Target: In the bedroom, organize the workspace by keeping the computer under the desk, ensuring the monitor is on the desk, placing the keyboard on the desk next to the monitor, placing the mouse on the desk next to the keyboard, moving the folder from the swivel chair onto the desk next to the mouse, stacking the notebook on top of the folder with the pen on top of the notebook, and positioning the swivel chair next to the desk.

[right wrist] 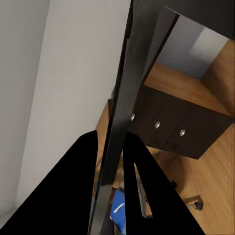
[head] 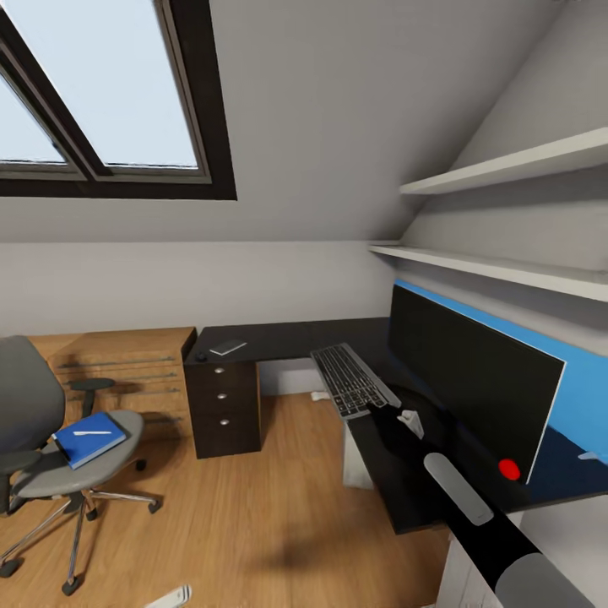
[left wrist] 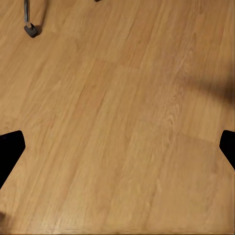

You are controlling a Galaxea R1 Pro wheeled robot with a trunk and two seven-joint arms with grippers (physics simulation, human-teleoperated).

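Note:
The black keyboard [head: 350, 380] sits slantwise over the inner edge of the black desk [head: 287, 338], in front of the monitor [head: 473, 384]. My right gripper [head: 392, 412] is shut on its near end. In the right wrist view the keyboard [right wrist: 122, 93] runs edge-on between the fingers [right wrist: 68, 196] of the right gripper [right wrist: 110, 139]. At the left, the swivel chair [head: 42, 456] carries the blue folder [head: 89, 439] with the white pen [head: 91, 433] on it. The grey notebook [head: 228, 346] lies on the desk's far wing beside a small dark mouse [head: 201, 356]. My left gripper [left wrist: 117, 147] is open above the floor.
The white computer [head: 359, 460] stands under the desk. A drawer unit with round knobs [head: 221, 405] holds up the far wing, with a wooden chest [head: 127, 363] to its left. Two wall shelves [head: 507, 169] hang above the monitor. A chair caster [left wrist: 31, 30] rests on the wood floor [head: 253, 523].

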